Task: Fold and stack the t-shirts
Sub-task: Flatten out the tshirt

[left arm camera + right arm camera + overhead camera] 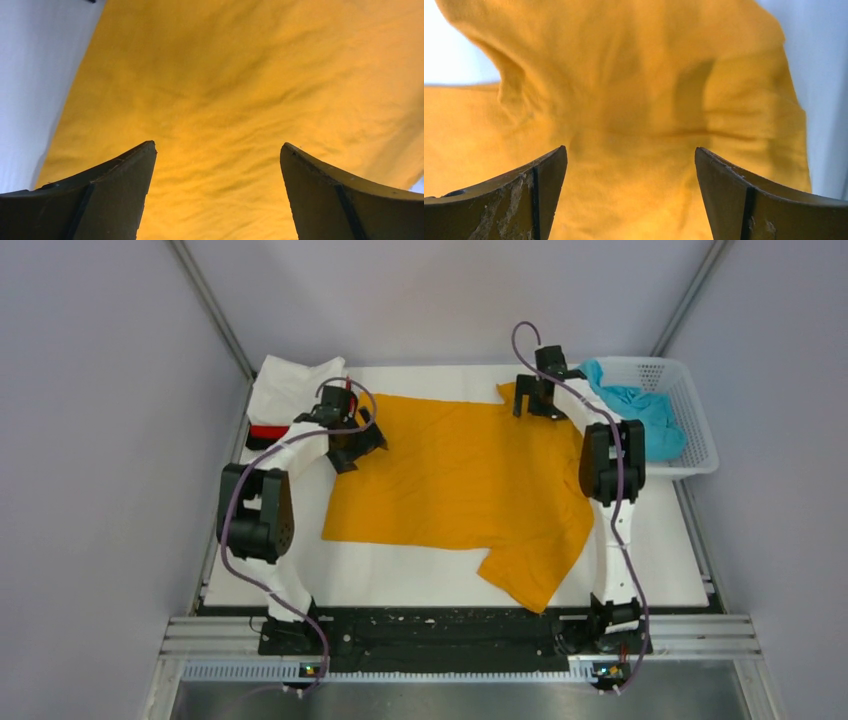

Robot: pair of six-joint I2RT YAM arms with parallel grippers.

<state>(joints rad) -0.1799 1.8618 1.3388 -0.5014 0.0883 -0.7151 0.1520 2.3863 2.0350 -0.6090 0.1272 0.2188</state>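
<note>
An orange-yellow t-shirt (465, 485) lies spread flat across the white table, one sleeve pointing toward the near edge. My left gripper (362, 445) hovers over the shirt's far left corner, jaws open, nothing between them; in the left wrist view mostly orange cloth (220, 100) shows beneath the gripper (217, 150). My right gripper (530, 400) is over the far right sleeve, also open and empty; the right wrist view shows the wrinkled sleeve (639, 95) under the gripper (630, 150). A white t-shirt (290, 385) lies folded at far left over a red one (268, 430). A teal t-shirt (635, 412) sits in the basket.
A white perforated basket (692, 430) stands at the far right corner of the table. The folded stack occupies the far left corner. Bare white table surface (400, 575) shows between the shirt and the arm bases. Grey walls close in on both sides.
</note>
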